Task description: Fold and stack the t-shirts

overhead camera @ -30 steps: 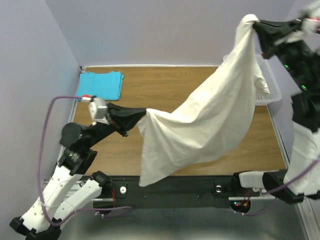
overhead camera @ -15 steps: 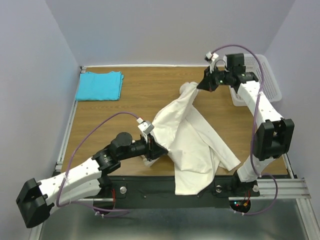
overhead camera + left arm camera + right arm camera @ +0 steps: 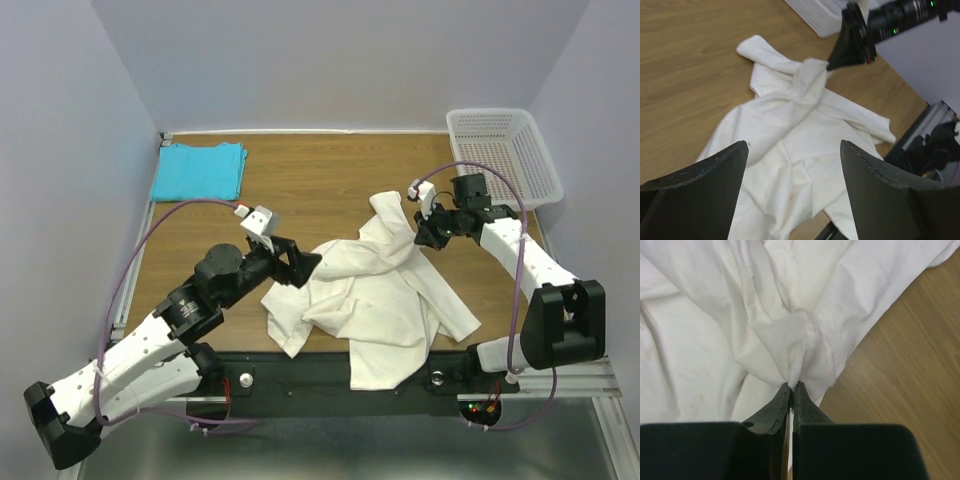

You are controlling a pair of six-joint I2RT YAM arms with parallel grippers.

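While the right gripper (image 3: 794, 386) pinches the cream t-shirt (image 3: 385, 300), left gripper (image 3: 794, 144) spread wide.

Plain cream-white t-shirt (image 3: 380, 300), faintly yellow-marked, on a brown wood-grain table (image 3: 320, 180). Beyond it to the left, a plain turquoise t-shirt (image 3: 200, 170); beyond it to the right, a white mesh basket (image 3: 500, 150). Flanking it, the left arm (image 3: 140, 350) and right arm (image 3: 530, 260) are white with black joints; the left gripper (image 3: 794, 144) and right gripper (image 3: 794, 386) are black.
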